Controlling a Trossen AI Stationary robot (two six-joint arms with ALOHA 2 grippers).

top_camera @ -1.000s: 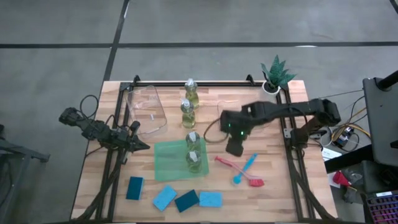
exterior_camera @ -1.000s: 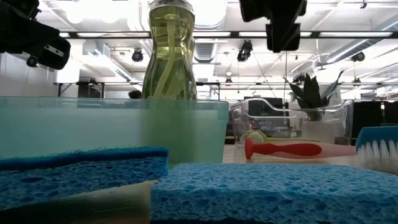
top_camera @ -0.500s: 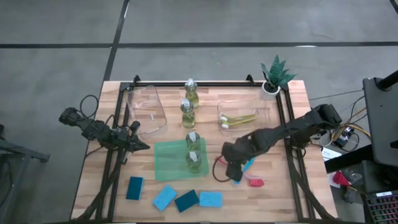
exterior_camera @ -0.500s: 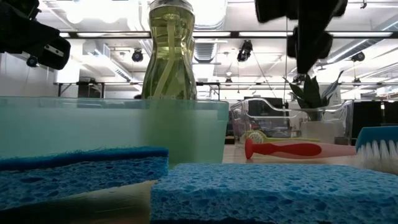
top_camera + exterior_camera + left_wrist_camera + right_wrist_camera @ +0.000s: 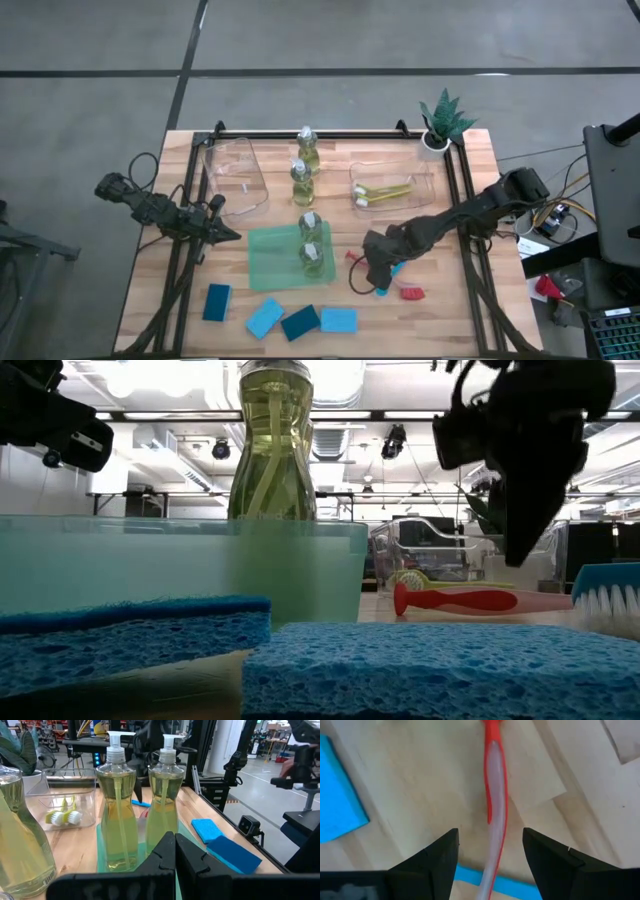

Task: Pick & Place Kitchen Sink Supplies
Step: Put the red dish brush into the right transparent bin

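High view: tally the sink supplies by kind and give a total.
Bottles: 4
Sponges: 4
Brushes: 4, namely 2 yellow brushes, 1 red brush, 1 blue brush
Total: 12

This is a robotics lab or workshop, not a home kitchen. The wooden table [image 5: 440, 310] stands on a bare grey concrete floor [image 5: 330, 40] with dark seams. Beyond it the low view shows an open industrial ceiling [image 5: 350, 400] with strip lights (and hanging cables), plus benches [image 5: 90, 742] crowded with equipment.
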